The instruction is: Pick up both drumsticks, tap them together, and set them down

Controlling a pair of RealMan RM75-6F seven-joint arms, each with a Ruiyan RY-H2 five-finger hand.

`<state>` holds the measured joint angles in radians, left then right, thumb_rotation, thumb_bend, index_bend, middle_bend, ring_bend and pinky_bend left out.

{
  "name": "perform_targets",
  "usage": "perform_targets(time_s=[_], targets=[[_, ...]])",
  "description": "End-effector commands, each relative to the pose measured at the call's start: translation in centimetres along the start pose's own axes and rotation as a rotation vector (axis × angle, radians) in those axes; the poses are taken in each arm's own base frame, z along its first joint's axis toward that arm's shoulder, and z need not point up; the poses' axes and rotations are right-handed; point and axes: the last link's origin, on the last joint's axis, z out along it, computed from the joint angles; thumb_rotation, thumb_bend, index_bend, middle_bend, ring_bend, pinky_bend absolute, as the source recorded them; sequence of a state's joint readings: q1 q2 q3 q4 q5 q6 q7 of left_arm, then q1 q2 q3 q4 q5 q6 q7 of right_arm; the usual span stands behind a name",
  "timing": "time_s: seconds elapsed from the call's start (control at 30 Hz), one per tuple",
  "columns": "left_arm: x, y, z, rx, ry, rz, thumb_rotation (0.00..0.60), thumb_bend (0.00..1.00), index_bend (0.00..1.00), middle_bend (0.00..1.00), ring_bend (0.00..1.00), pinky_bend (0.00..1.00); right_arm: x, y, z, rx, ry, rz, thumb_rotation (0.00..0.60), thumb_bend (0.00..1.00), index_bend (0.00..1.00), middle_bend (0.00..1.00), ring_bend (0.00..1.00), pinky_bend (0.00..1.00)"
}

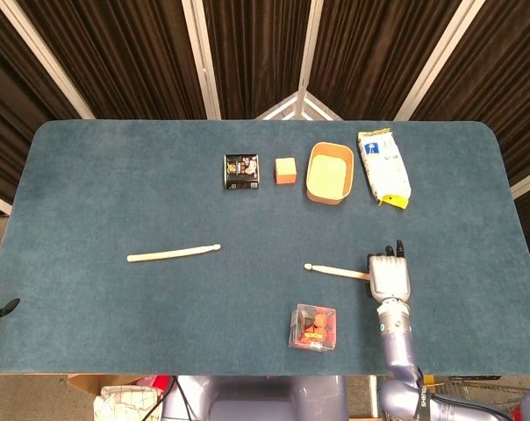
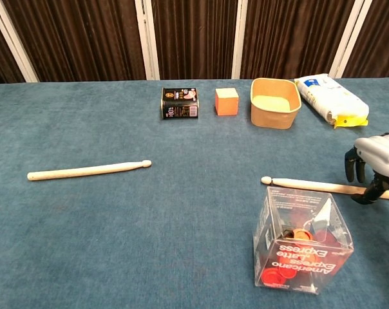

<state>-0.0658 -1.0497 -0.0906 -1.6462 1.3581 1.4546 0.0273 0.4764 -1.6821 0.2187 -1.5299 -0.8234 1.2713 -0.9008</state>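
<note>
Two pale wooden drumsticks lie on the blue table (image 1: pixel 107 184). The left drumstick (image 1: pixel 173 253) (image 2: pixel 88 170) lies alone in the left half, untouched. The right drumstick (image 1: pixel 337 271) (image 2: pixel 310 185) lies right of centre, tip pointing left. My right hand (image 1: pixel 390 276) (image 2: pixel 373 164) hovers over its butt end, fingers (image 2: pixel 352 168) hanging on the far side and the thumb on the near side, apart and not closed around it. Only dark fingertips of my left hand (image 1: pixel 3 309) show at the table's left edge, spread, holding nothing.
A clear plastic box (image 1: pixel 313 326) (image 2: pixel 302 244) with red pieces stands just in front of the right drumstick. Along the back stand a black tin (image 1: pixel 241 171), an orange cube (image 1: pixel 285 169), a tan tub (image 1: pixel 329 151) and a white bag (image 1: pixel 384 167).
</note>
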Motion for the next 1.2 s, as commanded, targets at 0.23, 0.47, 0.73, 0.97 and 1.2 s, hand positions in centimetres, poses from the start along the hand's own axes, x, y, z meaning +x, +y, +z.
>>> perform_targets(time_s=[0.23, 0.47, 0.73, 0.97, 1.2], targets=[[-0.07, 0.05, 0.00, 0.001, -0.001, 0.004, 0.600, 0.14, 0.08, 0.00, 0.00, 0.00, -0.24, -0.21, 0.16, -0.003, 0.011, -0.011, 0.600, 0.31, 0.53, 0.51, 0.22, 0.00], [-0.16, 0.10, 0.04, 0.003, -0.003, 0.011, 0.600, 0.14, 0.08, 0.00, 0.00, 0.00, -0.44, -0.17, 0.41, -0.007, 0.008, -0.017, 0.600, 0.31, 0.56, 0.53, 0.23, 0.00], [-0.27, 0.15, 0.10, 0.007, -0.006, 0.017, 0.600, 0.14, 0.08, 0.00, 0.00, 0.00, -0.70, -0.35, 0.56, -0.002, 0.005, -0.026, 0.600, 0.31, 0.57, 0.54, 0.24, 0.00], [-0.36, 0.20, 0.15, 0.008, -0.010, 0.020, 0.600, 0.14, 0.08, 0.00, 0.00, 0.00, -0.88, -0.58, 0.73, 0.001, 0.006, -0.031, 0.600, 0.31, 0.58, 0.56, 0.25, 0.00], [-0.41, 0.17, 0.22, 0.012, -0.012, 0.022, 0.600, 0.14, 0.08, 0.00, 0.00, 0.00, -1.02, -0.66, 0.72, 0.002, 0.007, -0.035, 0.600, 0.31, 0.60, 0.59, 0.28, 0.00]])
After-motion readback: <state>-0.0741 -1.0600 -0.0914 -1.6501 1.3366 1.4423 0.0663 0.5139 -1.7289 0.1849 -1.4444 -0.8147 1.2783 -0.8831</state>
